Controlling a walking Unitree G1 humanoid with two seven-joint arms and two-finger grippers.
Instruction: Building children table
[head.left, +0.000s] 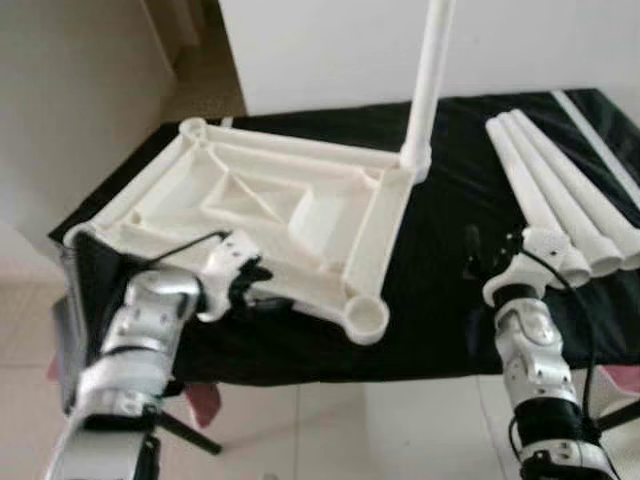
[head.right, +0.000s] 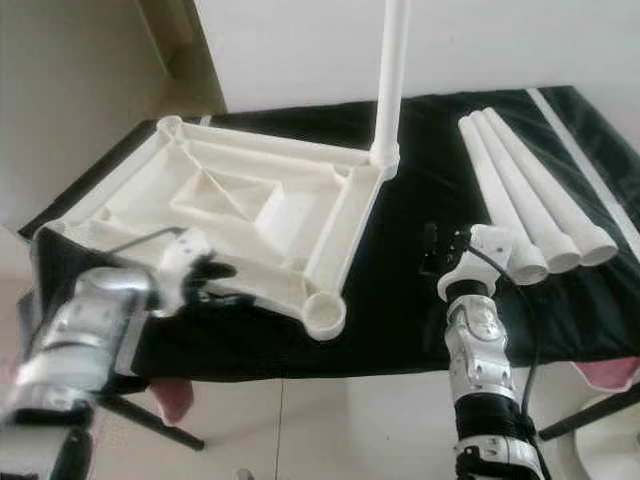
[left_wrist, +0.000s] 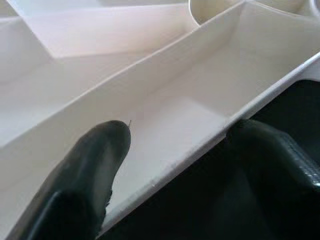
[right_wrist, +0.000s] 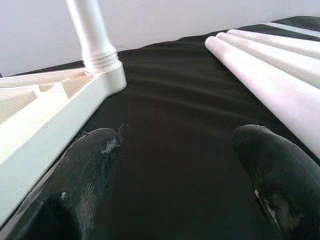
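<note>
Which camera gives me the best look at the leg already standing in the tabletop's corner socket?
The right wrist view: the upright leg shows close, its ribbed base seated in the tabletop corner. Both eye views show it from above, smaller, its top cut off. The left wrist view shows the left gripper straddling the tabletop's rim.

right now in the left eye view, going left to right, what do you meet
left claw astride the near rim of the upturned white tabletop → empty corner socket → upright leg fitted in the far corner → right claw, open over the black cloth → three loose legs lying side by side
</note>
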